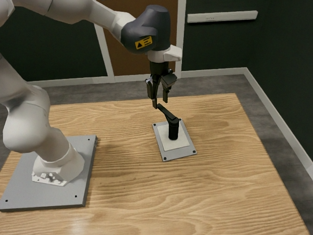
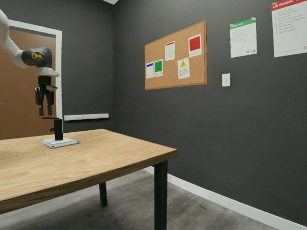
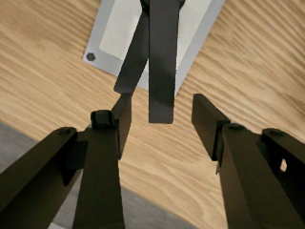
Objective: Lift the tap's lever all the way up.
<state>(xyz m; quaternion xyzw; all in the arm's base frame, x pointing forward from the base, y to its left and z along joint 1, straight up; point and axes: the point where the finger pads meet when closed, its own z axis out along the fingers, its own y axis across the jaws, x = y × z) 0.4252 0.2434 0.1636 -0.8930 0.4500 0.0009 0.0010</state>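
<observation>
A black tap [image 1: 173, 130] [image 2: 58, 129] stands upright on a grey base plate [image 1: 176, 154] [image 2: 53, 145] near the middle of the wooden table [image 1: 214, 189] [image 2: 104, 153]. Its flat lever [image 1: 167, 112] [image 2: 50, 118] [image 3: 162, 72] sticks out level from the top of the tap, towards the far left. My gripper [image 1: 159, 103] [image 2: 45, 114] [image 3: 161, 107] points straight down just above the lever's free end. Its fingers are partly open, with nothing between them. In the wrist view the lever's tip shows below, in the gap between the two fingers.
The arm's grey mounting plate [image 1: 30, 199] sits at the table's front left. Behind the table are a brown door [image 1: 131, 60] and dark walls with a white rail [image 1: 222, 15] [image 2: 86, 116]. The table's right edge drops to the floor.
</observation>
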